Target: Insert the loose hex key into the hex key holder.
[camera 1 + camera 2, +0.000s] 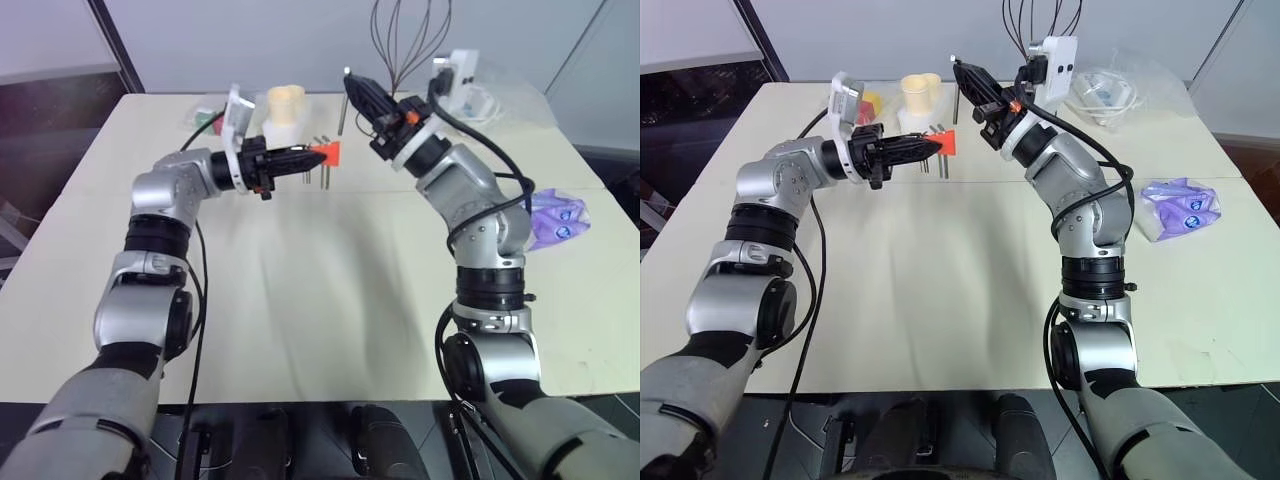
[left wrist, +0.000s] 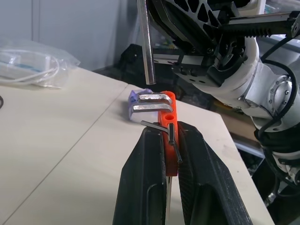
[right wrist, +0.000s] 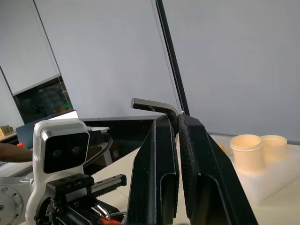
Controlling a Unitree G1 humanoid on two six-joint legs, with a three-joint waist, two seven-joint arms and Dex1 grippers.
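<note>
Above a pale table (image 1: 330,300), the left gripper (image 2: 169,140) pinches the red hex key holder (image 2: 168,110) level in mid-air. The right gripper (image 3: 176,119) clamps the loose hex key (image 2: 146,42) by its bend, long leg hanging just above the holder. It likely needs lining up squarely over an empty hole, then a straight, slow push down.

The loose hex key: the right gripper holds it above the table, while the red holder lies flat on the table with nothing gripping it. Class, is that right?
Not quite. The hex key holder does not lie on the table: the left gripper is shut on it and holds it in the air, as the left wrist view shows. The right gripper does hold the loose hex key.
</note>
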